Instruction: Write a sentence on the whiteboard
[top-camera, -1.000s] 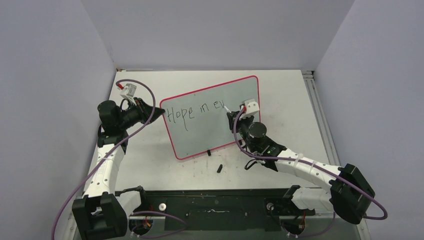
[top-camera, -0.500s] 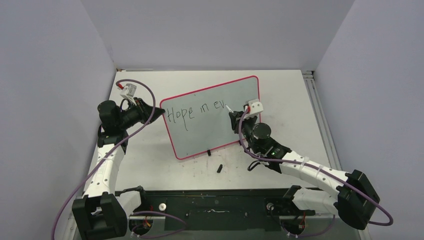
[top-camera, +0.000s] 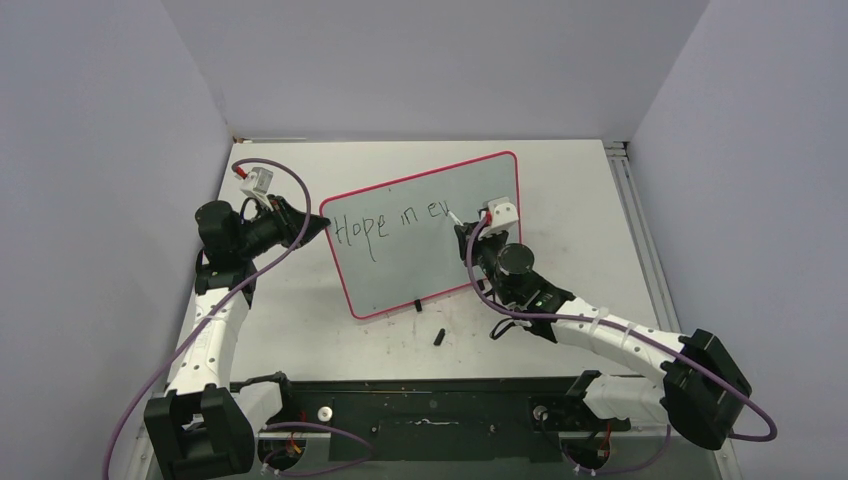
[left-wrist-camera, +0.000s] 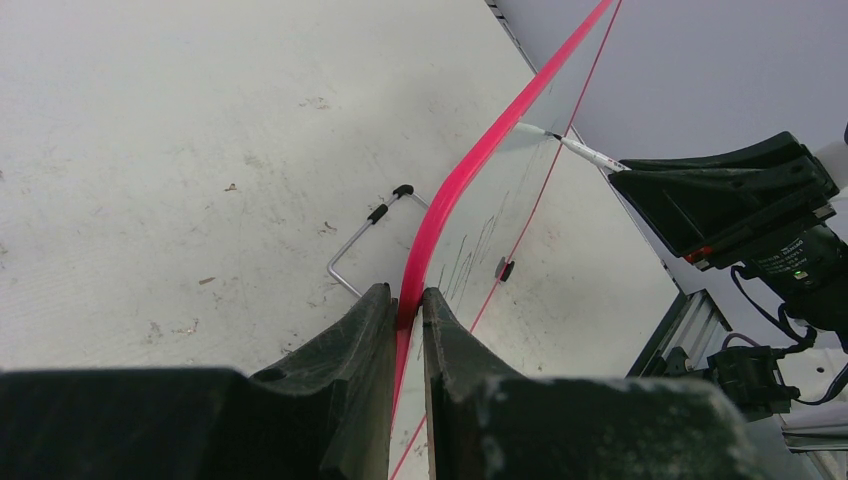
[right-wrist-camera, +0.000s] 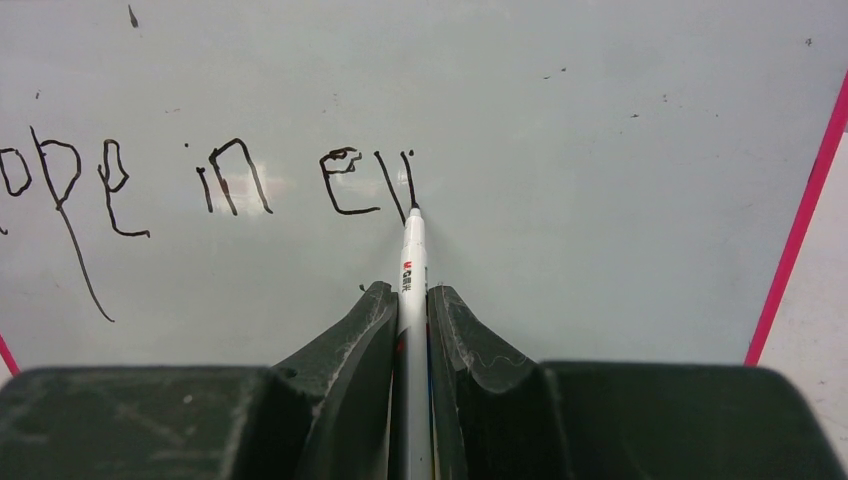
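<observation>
The whiteboard (top-camera: 440, 270) stands at the middle of the table (top-camera: 570, 190). The left gripper (left-wrist-camera: 409, 297) is clamped on its red rim at 9 o'clock. The right gripper (right-wrist-camera: 411, 300) is closed on the pen (right-wrist-camera: 412, 245), whose tip touches the 3 o'clock end of the sentence (right-wrist-camera: 230, 180), "Hope in ev".

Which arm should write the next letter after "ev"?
Right. The right claw is shut on the marker, tip on the whiteboard where the sentence stops at "ev". The left claw is clamped on the board's edge, steadying it.

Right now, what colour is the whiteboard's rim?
The rim is bright red-pink, clearest in the left wrist view.
</observation>
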